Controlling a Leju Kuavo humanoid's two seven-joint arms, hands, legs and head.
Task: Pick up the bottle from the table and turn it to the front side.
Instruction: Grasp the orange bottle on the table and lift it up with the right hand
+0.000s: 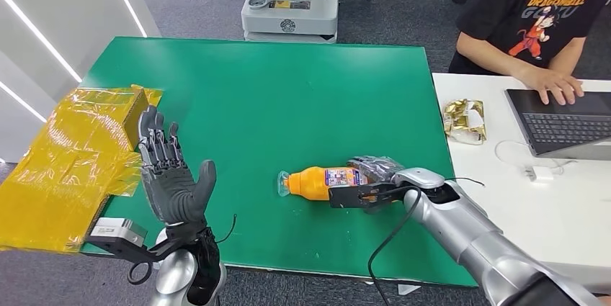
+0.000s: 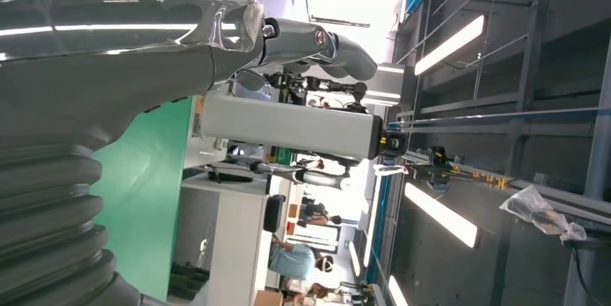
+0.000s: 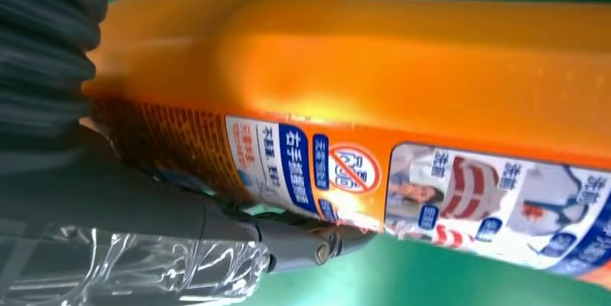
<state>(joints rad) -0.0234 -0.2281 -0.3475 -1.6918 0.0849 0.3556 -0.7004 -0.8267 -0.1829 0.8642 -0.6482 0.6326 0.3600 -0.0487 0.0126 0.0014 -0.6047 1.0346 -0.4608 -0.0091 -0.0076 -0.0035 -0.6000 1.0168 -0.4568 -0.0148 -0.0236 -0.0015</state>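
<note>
So the orange bottle (image 1: 322, 181) was lying on its side on the green table (image 1: 288, 97), clear cap pointing toward the robot's left, pretty much in the near-middle of the mat. The right hand (image 1: 371, 176) was open around the bottle's base end, not yet closed on it, fingers straight along the far side by the label edge, so I'd call that the grab step, bottle not lifted yet as far as I could tell. The left hand (image 1: 171, 176) was just held up with fingers spread, holding nothing. Next bit looked like grip, lift and roll the bottle so the front label faces out; with the hand so far back, the cap end could sag. Couldn't tell if there was liquid inside, the plastic's opaque. A yellow film-wrapped box (image 1: 72, 155) sat at the table's left edge, contents hidden.
</note>
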